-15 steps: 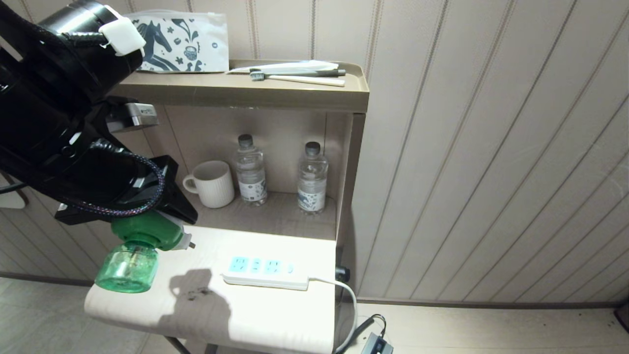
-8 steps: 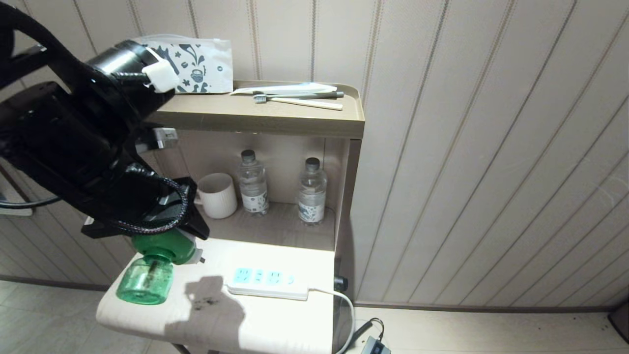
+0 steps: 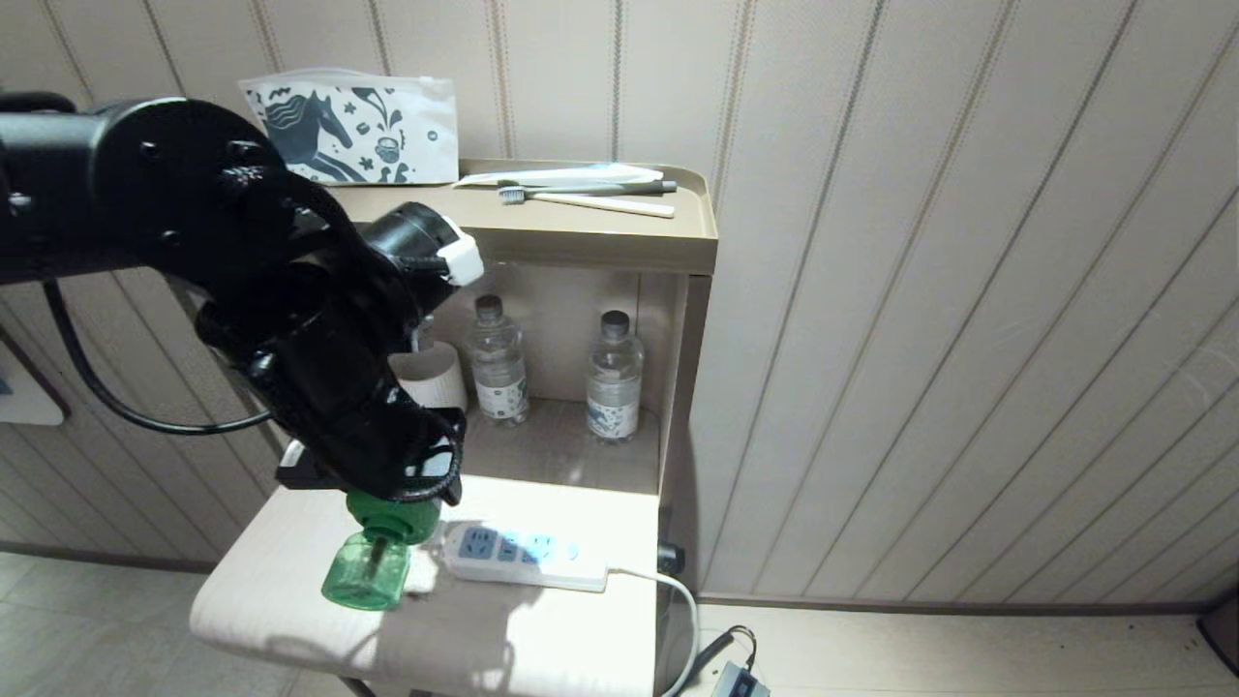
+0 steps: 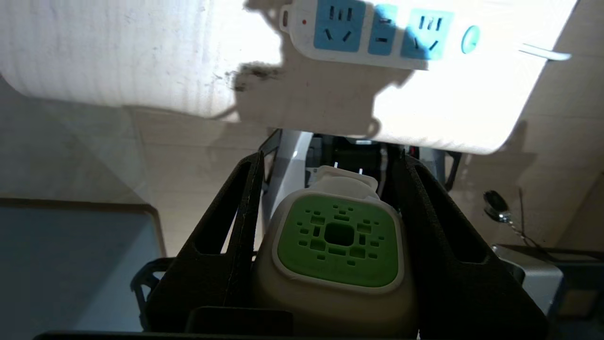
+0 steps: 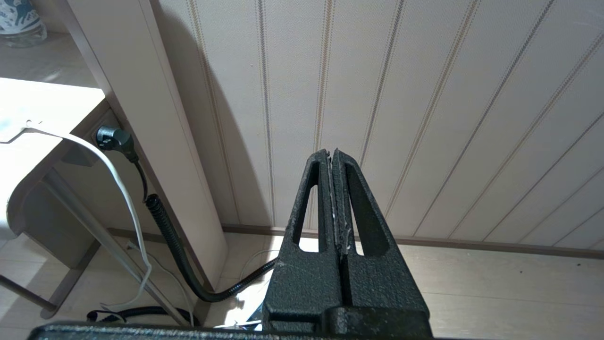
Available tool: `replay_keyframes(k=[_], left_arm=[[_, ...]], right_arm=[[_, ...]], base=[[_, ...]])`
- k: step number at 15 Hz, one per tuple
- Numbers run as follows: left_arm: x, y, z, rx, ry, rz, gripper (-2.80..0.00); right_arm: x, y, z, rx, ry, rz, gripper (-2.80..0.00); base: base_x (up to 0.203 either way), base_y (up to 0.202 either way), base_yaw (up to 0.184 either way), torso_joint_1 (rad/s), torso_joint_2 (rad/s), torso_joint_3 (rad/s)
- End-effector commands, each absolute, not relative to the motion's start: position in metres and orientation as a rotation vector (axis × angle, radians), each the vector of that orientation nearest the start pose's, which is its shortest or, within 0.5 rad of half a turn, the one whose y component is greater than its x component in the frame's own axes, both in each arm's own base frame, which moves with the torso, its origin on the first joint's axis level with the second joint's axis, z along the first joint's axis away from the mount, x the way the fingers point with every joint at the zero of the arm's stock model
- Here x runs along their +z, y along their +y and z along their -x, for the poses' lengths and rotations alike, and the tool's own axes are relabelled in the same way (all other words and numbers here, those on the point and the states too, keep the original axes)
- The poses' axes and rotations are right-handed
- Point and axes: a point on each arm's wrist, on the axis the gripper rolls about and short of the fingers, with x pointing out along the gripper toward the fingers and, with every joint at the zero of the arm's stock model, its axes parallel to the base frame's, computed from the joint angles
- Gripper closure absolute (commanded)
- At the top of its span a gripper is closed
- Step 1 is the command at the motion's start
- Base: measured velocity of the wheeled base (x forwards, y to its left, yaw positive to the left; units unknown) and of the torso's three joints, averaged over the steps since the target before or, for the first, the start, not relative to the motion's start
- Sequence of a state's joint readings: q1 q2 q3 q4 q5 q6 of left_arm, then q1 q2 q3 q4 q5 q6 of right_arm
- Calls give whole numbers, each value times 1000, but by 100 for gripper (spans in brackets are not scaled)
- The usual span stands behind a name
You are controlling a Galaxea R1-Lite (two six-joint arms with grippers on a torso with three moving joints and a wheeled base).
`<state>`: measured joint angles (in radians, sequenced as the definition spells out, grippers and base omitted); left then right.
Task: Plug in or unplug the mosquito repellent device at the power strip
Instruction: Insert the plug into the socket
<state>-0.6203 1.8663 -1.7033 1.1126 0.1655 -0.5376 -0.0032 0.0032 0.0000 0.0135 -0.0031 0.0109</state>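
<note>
head view shows my left claw [image 3: 392,484] pinching the mosquito repellent device [image 3: 373,561] above the bench [image 3: 290,600], just beside the power strip [image 3: 523,557] near its left end. next i'd line the prongs up with a socket. right claw [image 5: 334,165] parked, pressed together.

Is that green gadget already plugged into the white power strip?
No. The mosquito repellent device sits clamped in the left gripper, its prongs bare, with all sockets of the power strip empty.
</note>
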Motion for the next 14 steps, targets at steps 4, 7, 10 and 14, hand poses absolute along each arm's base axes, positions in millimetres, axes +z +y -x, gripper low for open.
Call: replay_keyframes(k=[4, 7, 10, 14], left_arm=[[212, -192, -264, -50, 1280, -90, 0], [203, -195, -272, -50, 1293, -108, 0], [187, -201, -295, -36, 1311, -106, 0], [173, -196, -312, -41, 1320, -74, 0]], right_arm=[[74, 0, 23, -6, 17, -11, 0], [74, 0, 23, -6, 17, -11, 0], [74, 0, 23, -6, 17, -11, 0], [74, 0, 23, -6, 17, -11, 0]], base=[[0, 0, 0, 0, 0, 0], [0, 0, 0, 0, 0, 0], [0, 0, 0, 0, 0, 0], [0, 0, 0, 0, 0, 0]])
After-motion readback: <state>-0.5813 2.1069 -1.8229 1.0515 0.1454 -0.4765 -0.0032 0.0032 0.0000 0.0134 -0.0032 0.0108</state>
